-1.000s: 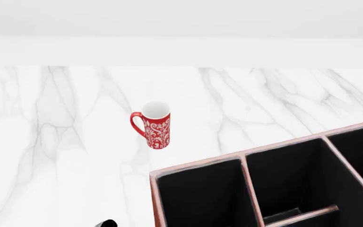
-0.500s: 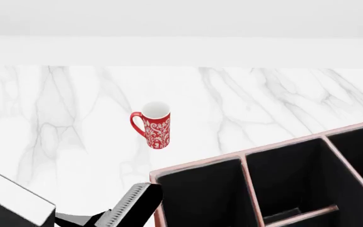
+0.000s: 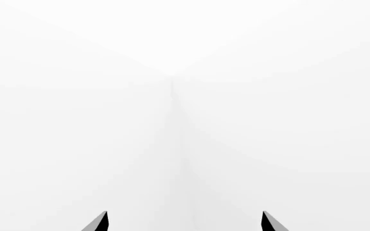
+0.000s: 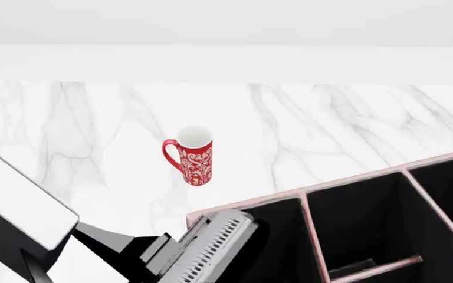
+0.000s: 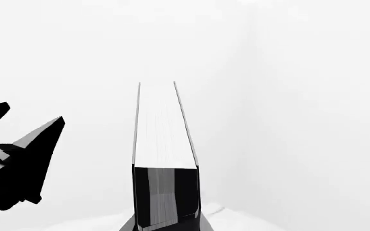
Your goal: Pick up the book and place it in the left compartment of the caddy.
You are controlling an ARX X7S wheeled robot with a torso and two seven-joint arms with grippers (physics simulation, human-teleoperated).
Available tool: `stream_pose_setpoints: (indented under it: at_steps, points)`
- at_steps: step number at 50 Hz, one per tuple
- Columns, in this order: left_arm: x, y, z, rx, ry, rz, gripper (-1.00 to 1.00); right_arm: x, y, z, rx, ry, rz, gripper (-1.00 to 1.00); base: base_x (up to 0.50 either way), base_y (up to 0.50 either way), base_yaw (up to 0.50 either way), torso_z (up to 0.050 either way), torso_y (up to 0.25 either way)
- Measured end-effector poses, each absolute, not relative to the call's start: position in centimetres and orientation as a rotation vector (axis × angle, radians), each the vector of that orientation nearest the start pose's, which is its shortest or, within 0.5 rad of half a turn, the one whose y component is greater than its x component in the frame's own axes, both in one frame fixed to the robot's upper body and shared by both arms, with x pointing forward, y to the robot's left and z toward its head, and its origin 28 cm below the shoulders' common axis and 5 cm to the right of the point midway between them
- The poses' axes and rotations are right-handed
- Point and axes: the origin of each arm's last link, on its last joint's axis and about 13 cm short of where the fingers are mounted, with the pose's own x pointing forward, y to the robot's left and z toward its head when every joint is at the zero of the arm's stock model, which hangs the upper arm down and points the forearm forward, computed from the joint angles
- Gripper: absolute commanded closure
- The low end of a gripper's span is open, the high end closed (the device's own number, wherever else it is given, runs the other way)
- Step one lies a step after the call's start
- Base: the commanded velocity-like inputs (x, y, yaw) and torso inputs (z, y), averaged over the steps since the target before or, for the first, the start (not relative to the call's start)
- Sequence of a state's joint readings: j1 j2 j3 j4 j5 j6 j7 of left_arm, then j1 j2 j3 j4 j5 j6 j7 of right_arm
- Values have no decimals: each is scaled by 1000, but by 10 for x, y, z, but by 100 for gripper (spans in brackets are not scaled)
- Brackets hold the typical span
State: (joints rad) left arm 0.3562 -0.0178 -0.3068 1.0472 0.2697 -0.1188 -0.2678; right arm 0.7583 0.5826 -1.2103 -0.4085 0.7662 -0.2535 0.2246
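The book (image 5: 165, 144), black-covered with white page edges, stands out from between my right gripper's (image 5: 167, 225) jaws, which are shut on its lower end. From the head camera the book (image 4: 22, 203) hangs tilted at the lower left, above the counter. My left gripper (image 3: 185, 222) is open, holds nothing and faces bare white walls; it also shows beside the book as the left gripper (image 5: 36, 110). One of its ribbed fingers (image 4: 210, 247) overlaps the near-left corner of the reddish-brown caddy (image 4: 305, 191). The left compartment (image 4: 278, 236) is black-lined and holds nothing.
A red patterned mug (image 4: 193, 156) stands on the white marble counter (image 4: 92, 147) beyond the caddy's left corner. A crossbar (image 4: 376, 266) splits the caddy's middle bay. A white wall runs along the counter's back.
The book and the ribbed finger have risen into the head view from the bottom left and moved up and right, toward the caddy's left corner. Mug and caddy have stayed put.
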Motion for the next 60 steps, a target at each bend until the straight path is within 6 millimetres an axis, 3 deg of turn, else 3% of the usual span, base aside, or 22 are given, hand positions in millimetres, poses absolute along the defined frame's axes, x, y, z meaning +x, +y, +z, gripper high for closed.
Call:
stream_pose_setpoints:
  at_steps: [31, 60]
  points:
    - [97, 257, 167, 375, -610, 600, -100, 193, -66, 198, 190, -562, 767, 100, 0, 0, 0, 0, 1]
    - [98, 255, 167, 376, -611, 593, -100, 171, -110, 221, 118, -630, 484, 100, 0, 0, 0, 1, 1]
